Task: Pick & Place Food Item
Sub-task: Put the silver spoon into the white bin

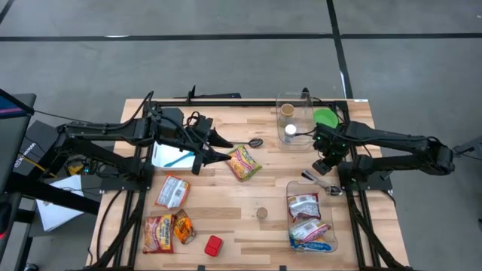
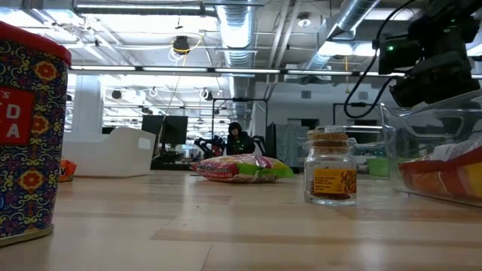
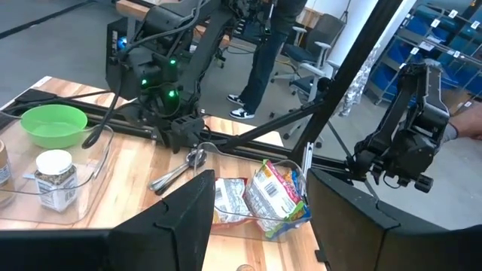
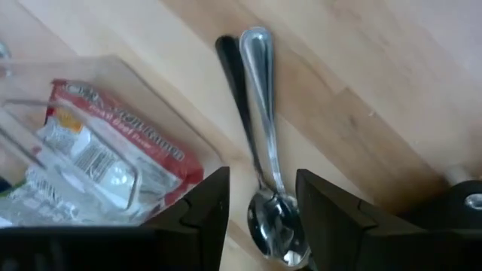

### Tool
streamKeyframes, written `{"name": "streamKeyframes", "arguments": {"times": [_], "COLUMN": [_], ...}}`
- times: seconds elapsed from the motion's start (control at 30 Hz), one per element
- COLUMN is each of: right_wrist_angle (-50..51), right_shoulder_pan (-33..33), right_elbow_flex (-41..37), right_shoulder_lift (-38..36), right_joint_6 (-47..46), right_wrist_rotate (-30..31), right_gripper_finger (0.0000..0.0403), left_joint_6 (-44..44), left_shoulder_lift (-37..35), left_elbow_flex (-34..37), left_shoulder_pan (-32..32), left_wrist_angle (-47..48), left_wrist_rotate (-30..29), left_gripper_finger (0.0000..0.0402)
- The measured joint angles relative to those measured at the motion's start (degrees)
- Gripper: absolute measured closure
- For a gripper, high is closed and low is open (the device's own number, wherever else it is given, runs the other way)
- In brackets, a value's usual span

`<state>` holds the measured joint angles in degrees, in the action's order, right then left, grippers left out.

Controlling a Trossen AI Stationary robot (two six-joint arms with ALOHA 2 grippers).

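- Table (image 1: 248,226) of light wood carries everything; both arms reach in from its sides.
- Left gripper (image 1: 218,148) is near the middle, fingers spread with nothing between them, tips well above the noodle packet (image 1: 244,162), which lies flat on the wood.
- Right gripper (image 1: 329,160) hangs above two spoons (image 4: 260,150), fingers spread and empty.
- Clear bin (image 1: 290,226) beside the spoons holds other packets.
- Small glass jar (image 2: 330,176) stands upright nearby.
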<state>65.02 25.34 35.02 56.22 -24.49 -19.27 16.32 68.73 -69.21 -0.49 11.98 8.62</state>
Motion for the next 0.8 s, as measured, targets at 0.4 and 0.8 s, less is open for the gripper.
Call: {"name": "streamKeyframes", "arguments": {"times": [0.4,0.8], "right_wrist_angle": [-0.8,-4.0], "right_shoulder_pan": [-0.1,-4.9], "right_elbow_flex": [0.0,0.0], "right_shoulder_lift": [8.7,19.7], "right_joint_6": [-1.0,3.3], "right_wrist_rotate": [1.3,-1.4], "right_gripper_finger": [0.0259,0.0223], "left_joint_6": [0.0,0.0], "left_shoulder_lift": [0.0,0.0], "left_elbow_flex": [0.0,0.0], "left_shoulder_pan": [0.0,0.0], "left_wrist_angle": [-0.1,-0.1], "left_wrist_rotate": [0.0,0.0], "left_gripper_finger": [0.0198,0.0198]}}
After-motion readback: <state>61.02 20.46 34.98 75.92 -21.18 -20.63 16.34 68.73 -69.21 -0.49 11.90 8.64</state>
